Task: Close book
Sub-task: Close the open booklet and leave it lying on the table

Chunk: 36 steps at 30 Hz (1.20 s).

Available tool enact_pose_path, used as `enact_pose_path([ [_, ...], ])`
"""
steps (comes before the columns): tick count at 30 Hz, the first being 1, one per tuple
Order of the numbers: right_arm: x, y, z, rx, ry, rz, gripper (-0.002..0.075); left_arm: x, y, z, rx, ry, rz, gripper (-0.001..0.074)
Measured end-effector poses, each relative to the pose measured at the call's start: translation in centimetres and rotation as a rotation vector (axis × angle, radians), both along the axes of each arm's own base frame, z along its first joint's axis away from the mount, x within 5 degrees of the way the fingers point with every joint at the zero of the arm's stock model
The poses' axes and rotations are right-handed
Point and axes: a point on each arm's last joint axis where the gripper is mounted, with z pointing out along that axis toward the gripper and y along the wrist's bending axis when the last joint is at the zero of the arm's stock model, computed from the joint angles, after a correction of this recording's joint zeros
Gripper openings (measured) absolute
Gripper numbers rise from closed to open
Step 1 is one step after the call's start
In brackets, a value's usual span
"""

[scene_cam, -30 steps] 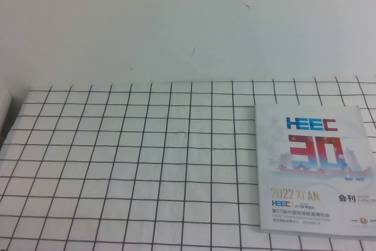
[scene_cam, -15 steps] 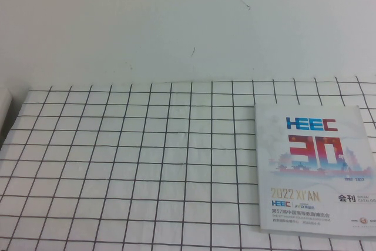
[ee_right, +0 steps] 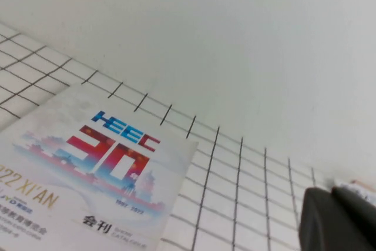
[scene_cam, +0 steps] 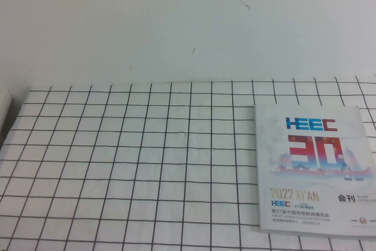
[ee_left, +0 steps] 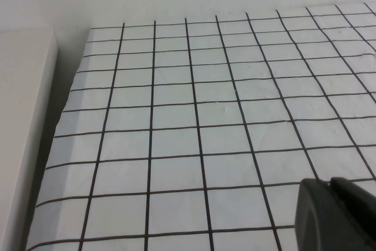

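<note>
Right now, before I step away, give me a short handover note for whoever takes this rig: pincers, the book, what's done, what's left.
Left pincer: only its dark tip shows in its wrist view, above bare checked cloth, holding nothing; not in the high view.
Right pincer: only its tip shows, raised off to one side of the book, not touching it.
Book: flat on the cloth, front cover up, on the robot's right.
Done: the book looks closed.
Left: probably only a check.
</note>
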Motion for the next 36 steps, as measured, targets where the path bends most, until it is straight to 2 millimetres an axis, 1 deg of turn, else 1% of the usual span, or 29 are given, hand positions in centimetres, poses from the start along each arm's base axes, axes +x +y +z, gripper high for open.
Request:
enact_pose_path([
  [5,1.5,0.2,-4.9,0.176,0.063,-0.059,-0.0003,0.0,0.0,0.0,-0.003,0.002,0.000,-0.0004],
  [6,1.7,0.2,-5.4,0.189,0.056,-0.059,-0.0003,0.0,0.0,0.0,-0.003,0.002,0.000,-0.0004],
  [7,2.0,0.3,-6.7,0.215,0.065,-0.063,-0.0003,0.0,0.0,0.0,-0.003,0.002,0.000,-0.0004],
  [9,2.1,0.3,-7.5,0.259,0.071,-0.066,-0.0003,0.0,0.0,0.0,-0.004,0.004,0.000,-0.0004],
  [12,2.0,0.4,-8.3,0.290,0.144,-0.081,-0.0003,0.0,0.0,0.0,-0.004,0.005,0.000,-0.0004],
  [18,1.8,0.5,-8.5,0.324,0.186,-0.083,-0.0003,0.0,0.0,0.0,-0.005,0.005,0.000,-0.0004],
  [36,1.8,0.5,-8.5,0.326,0.187,-0.083,-0.0003,0.0,0.0,0.0,-0.005,0.005,0.000,-0.0004],
])
